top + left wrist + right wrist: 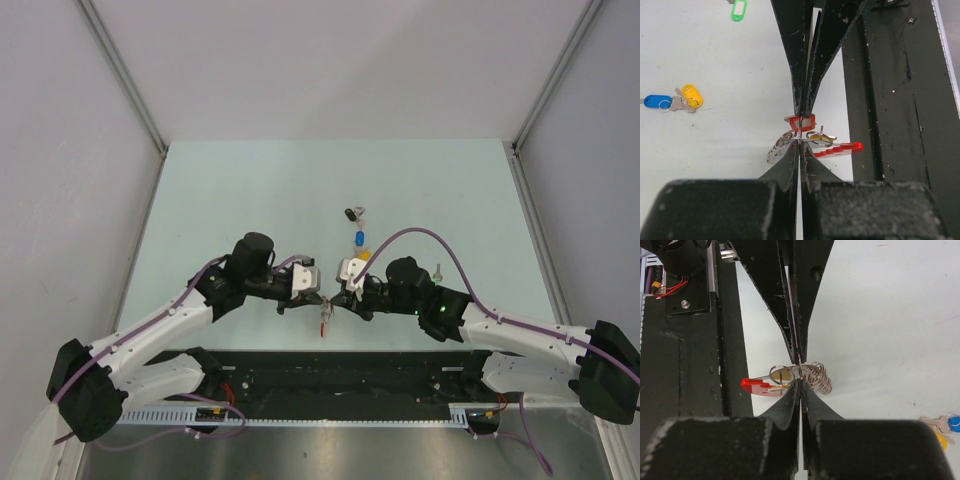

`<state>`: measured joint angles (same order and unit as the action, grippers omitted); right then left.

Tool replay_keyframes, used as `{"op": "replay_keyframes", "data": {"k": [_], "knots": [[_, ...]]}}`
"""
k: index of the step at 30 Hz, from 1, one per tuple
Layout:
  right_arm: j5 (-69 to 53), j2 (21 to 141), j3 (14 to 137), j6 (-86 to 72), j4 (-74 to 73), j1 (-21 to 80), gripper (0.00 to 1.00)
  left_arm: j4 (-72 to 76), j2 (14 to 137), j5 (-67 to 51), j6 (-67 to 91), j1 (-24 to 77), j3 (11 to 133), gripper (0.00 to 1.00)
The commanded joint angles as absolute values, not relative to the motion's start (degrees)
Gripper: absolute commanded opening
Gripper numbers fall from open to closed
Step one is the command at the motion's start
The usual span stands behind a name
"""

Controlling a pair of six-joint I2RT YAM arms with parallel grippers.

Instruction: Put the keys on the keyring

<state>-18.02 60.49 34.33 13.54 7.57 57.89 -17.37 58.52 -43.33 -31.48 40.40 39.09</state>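
Note:
My two grippers meet tip to tip above the table, close to its near edge. The left gripper (318, 298) (800, 144) is shut on a silvery loop of the keyring (781, 147). The keyring's red band (840, 148) sticks out sideways and hangs below the tips in the top view (323, 320). The right gripper (336, 300) (800, 382) is shut on what looks like the red-tagged key (802, 122), pressed against the keyring's silvery coil (820, 378). The blue-tagged key (657, 101) and yellow-tagged key (692, 95) lie together on the table. The green-tagged key (739, 10) lies farther off. The black-tagged key (352, 213) lies beyond them.
The black base rail (330, 375) runs along the near edge, nearer than the grippers. The pale green table (250, 200) is walled by grey panels on three sides. A purple cable (420, 235) arcs over the right arm.

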Motion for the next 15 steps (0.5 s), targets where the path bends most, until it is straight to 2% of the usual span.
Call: {"op": "replay_keyframes", "data": {"k": [1, 15], "knots": [[-19.78, 60.82, 37.35, 12.74, 11.95, 58.18, 0.0, -16.17, 58.62, -47.29, -32.34, 41.48, 40.08, 0.0], [-19.86, 61.0, 37.97, 12.39, 11.95, 58.27, 0.0, -16.17, 58.8, -46.58, -32.17, 41.92, 40.17, 0.0]]}}
